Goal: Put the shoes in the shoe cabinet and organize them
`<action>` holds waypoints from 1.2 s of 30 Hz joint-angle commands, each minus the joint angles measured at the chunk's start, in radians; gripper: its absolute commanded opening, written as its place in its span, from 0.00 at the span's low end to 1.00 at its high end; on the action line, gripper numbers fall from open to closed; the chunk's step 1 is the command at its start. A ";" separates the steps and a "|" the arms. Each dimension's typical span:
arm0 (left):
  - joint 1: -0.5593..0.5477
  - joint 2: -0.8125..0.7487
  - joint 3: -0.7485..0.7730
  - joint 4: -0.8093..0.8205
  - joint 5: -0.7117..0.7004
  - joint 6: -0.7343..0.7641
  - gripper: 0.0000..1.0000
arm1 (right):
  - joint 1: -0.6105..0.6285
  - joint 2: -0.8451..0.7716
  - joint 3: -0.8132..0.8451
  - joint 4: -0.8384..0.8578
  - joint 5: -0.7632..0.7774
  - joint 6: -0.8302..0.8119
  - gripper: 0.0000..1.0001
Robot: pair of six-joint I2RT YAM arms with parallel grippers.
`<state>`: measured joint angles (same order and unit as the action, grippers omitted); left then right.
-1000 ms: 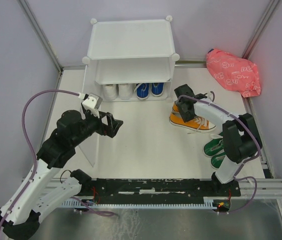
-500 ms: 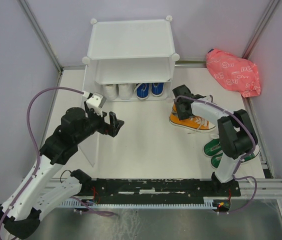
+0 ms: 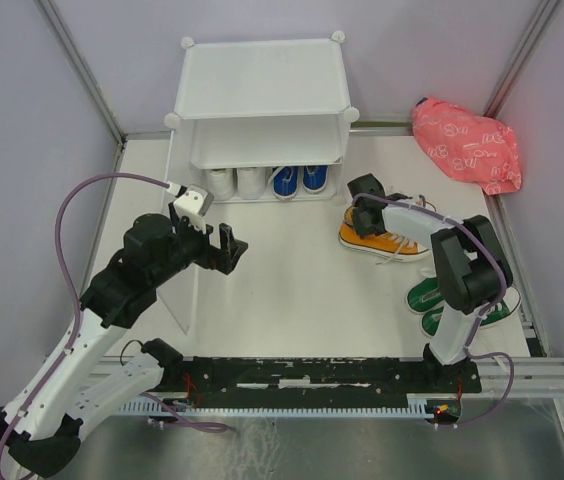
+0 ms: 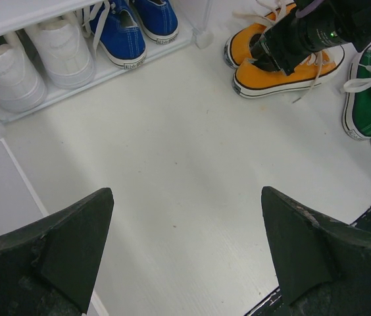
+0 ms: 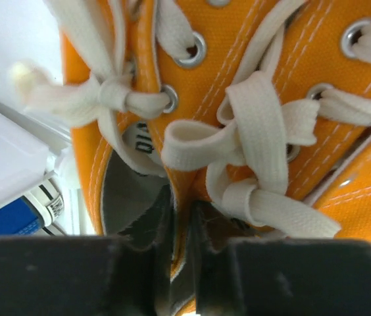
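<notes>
The orange shoes (image 3: 390, 241) lie side by side on the table, right of the shoe cabinet (image 3: 262, 80). My right gripper (image 3: 365, 203) is down on their heel ends. In the right wrist view its fingers (image 5: 156, 224) are shut on orange canvas (image 5: 183, 197), pinching the adjoining collars of the two shoes. White shoes (image 3: 236, 182) and blue shoes (image 3: 299, 180) stand in the cabinet's bottom level. The green shoes (image 3: 430, 300) lie near my right arm's base. My left gripper (image 3: 230, 250) hangs open above bare table (image 4: 185, 192), holding nothing.
The cabinet's front panel (image 3: 178, 275) hangs open along the left, under my left arm. A pink patterned bag (image 3: 467, 145) lies at the back right. Walls close in the table at the back and both sides.
My right gripper's jaws have closed on the orange shoes' collars and the wrist has shifted a little toward the cabinet. My left gripper has stayed in place.
</notes>
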<state>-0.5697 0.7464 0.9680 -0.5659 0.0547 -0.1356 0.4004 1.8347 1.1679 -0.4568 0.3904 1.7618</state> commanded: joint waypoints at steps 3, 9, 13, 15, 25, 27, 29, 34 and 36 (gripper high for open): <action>0.002 -0.002 0.037 0.011 -0.009 0.057 0.99 | -0.011 0.019 -0.116 0.284 -0.044 -0.228 0.02; 0.002 -0.008 0.051 0.008 -0.018 0.056 0.99 | 0.130 -0.088 -0.084 0.243 -0.114 -0.524 0.02; 0.002 -0.013 0.048 0.008 -0.028 0.054 0.99 | 0.304 -0.090 0.032 0.100 -0.128 -0.735 0.02; 0.002 -0.018 0.044 0.008 -0.028 0.048 0.99 | 0.375 -0.071 0.069 0.058 -0.152 -0.803 0.02; 0.002 -0.048 0.058 -0.007 -0.045 0.044 0.99 | 0.668 0.057 0.240 -0.085 -0.212 -1.140 0.02; 0.002 -0.052 0.061 -0.006 -0.043 0.041 0.99 | 0.680 0.111 0.289 -0.146 -0.203 -1.201 0.02; 0.002 -0.054 0.064 -0.006 -0.039 0.037 0.99 | 0.680 0.135 0.296 -0.189 -0.177 -1.214 0.05; 0.002 -0.071 0.056 -0.006 -0.041 0.036 0.99 | 0.681 0.056 0.206 -0.125 -0.207 -1.203 0.58; 0.002 -0.073 0.053 -0.006 -0.041 0.034 0.99 | 0.684 0.021 0.191 -0.110 -0.234 -1.193 0.69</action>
<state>-0.5697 0.6884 0.9905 -0.5964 0.0257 -0.1356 1.0855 1.9491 1.3941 -0.5697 0.1783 0.5873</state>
